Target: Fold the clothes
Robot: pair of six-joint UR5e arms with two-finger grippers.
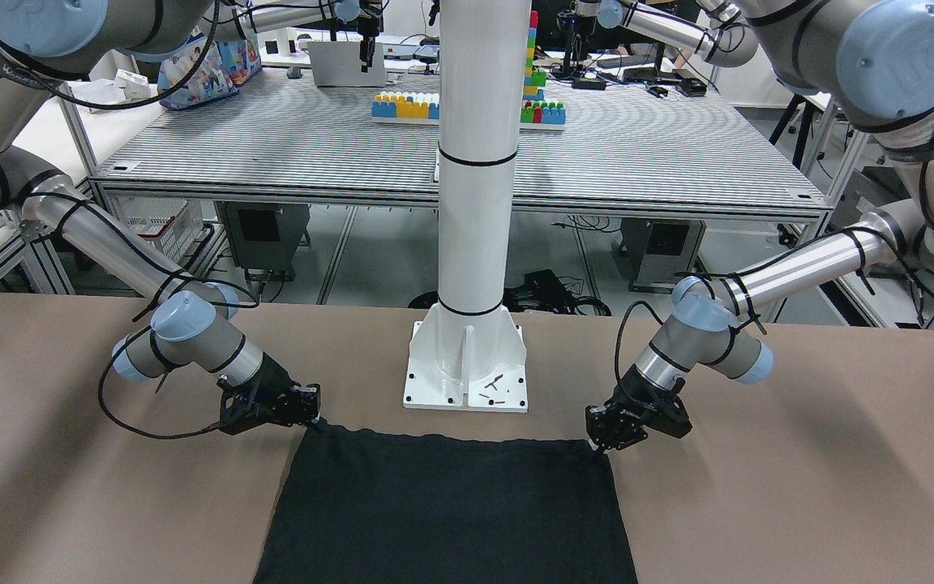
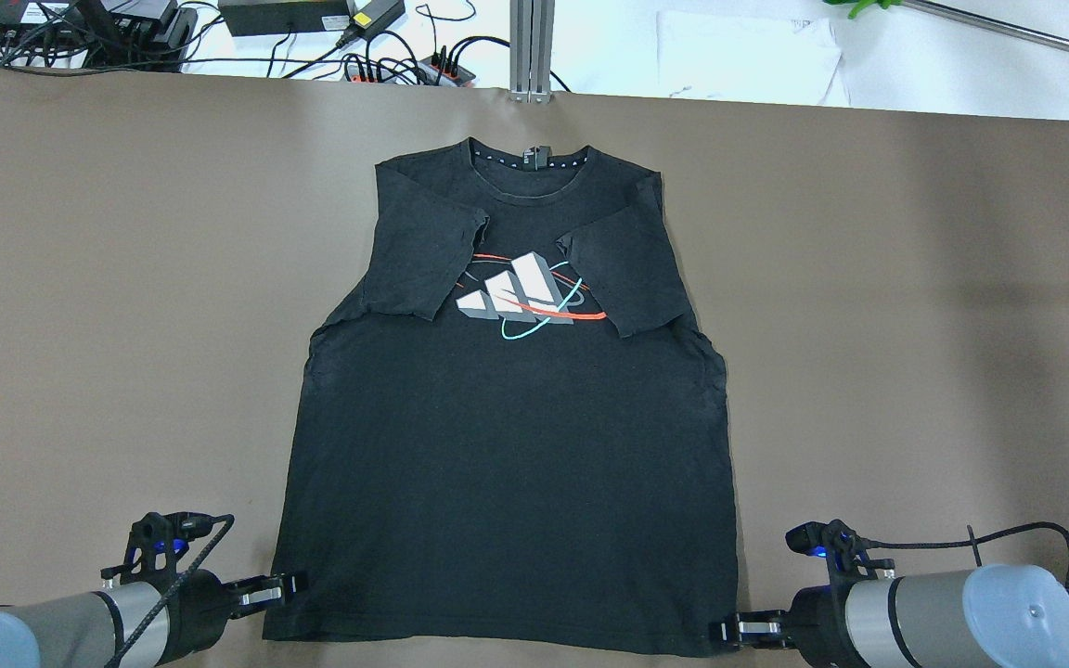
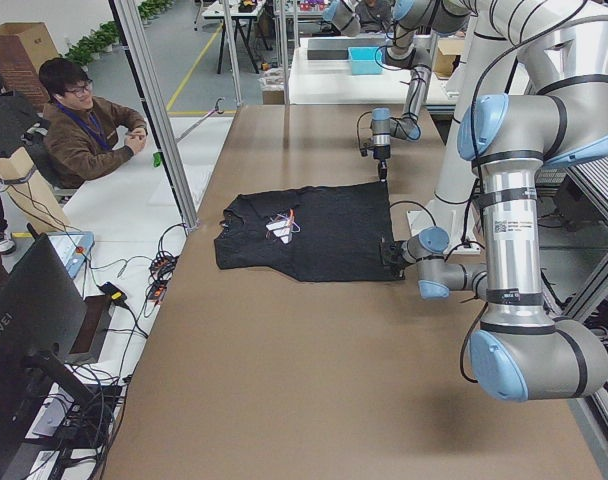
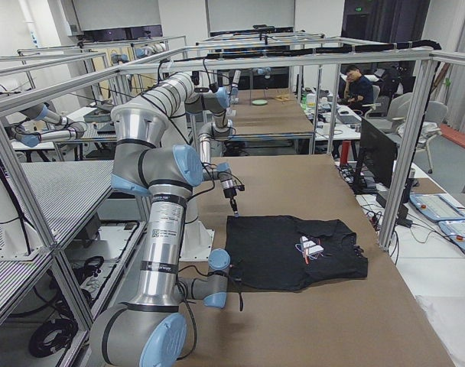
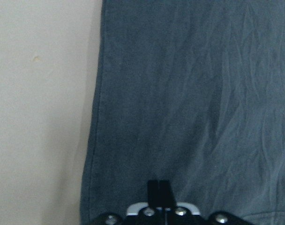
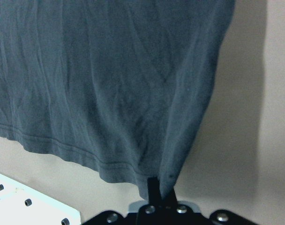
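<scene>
A black T-shirt [image 2: 507, 445] lies flat on the brown table [image 2: 915, 325], collar at the far edge, both sleeves folded in over the chest. A white three-bar logo [image 2: 516, 292] with red and teal lines shows between the sleeves. My left gripper [image 2: 291, 583] is low on the table at the shirt's near left corner; in the left wrist view [image 5: 159, 187] the fingers are shut just above the fabric. My right gripper [image 2: 725, 631] is at the near right corner; in the right wrist view [image 6: 156, 187] it is shut on the pinched hem corner.
The white robot pedestal [image 1: 467, 365] stands just behind the shirt's hem, between the two arms. Cables and power strips [image 2: 386, 65] lie beyond the table's far edge. A seated person [image 3: 84, 125] is at the far side.
</scene>
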